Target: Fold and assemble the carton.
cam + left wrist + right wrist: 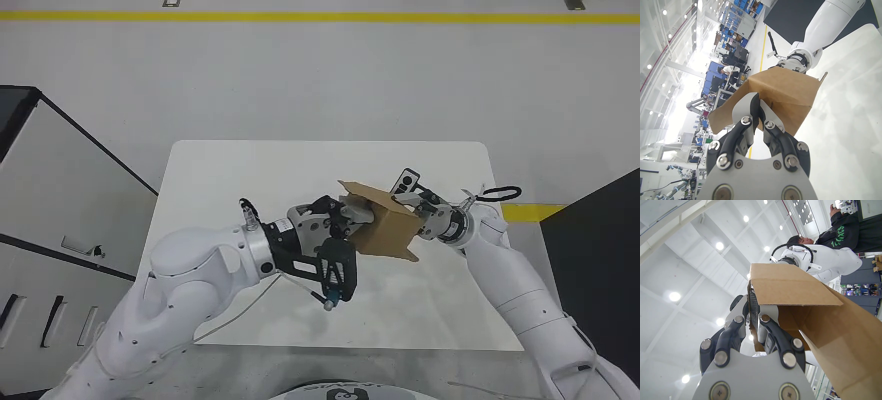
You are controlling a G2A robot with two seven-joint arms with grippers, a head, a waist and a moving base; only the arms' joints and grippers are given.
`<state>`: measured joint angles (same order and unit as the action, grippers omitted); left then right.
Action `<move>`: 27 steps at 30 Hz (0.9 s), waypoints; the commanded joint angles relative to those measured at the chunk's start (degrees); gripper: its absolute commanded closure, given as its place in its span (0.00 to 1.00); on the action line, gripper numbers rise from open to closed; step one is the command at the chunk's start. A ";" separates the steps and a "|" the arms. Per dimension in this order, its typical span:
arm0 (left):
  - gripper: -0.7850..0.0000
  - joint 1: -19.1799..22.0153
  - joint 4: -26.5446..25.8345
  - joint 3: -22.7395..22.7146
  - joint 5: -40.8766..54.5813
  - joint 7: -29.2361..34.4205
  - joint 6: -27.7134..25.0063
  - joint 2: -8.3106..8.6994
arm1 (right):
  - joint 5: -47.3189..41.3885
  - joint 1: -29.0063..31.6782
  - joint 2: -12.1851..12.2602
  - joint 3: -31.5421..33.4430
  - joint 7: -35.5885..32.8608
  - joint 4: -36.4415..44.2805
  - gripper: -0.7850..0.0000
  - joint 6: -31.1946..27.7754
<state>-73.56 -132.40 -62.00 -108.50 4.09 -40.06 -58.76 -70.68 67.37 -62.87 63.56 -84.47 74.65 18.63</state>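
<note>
The left gripper (758, 106) is closed on the edge of a loose flap of the brown carton (385, 228), with the cardboard pinched between both finger pads. The carton is partly opened out and is held between the two arms over the middle of the white table (250, 170); it is lifted clear of the tabletop. On the carton's far side, the right gripper (753, 308) is clamped on the edge of one cardboard wall.
</note>
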 commanded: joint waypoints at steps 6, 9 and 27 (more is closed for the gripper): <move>1.00 0.69 0.49 1.34 -0.17 -0.25 -0.42 -0.20 | 0.00 0.00 0.00 0.00 0.00 0.00 1.00 0.00; 1.00 1.05 0.72 1.72 -0.08 0.19 -0.33 -0.32 | 0.00 0.00 0.00 0.00 0.00 0.00 1.00 0.00; 1.00 0.27 0.04 0.03 0.78 -0.05 -0.94 -0.20 | 0.00 0.00 0.00 0.00 0.00 0.00 1.00 0.00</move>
<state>-73.40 -132.42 -62.26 -107.59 4.08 -40.94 -58.93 -70.68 67.37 -62.87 63.56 -84.47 74.65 18.63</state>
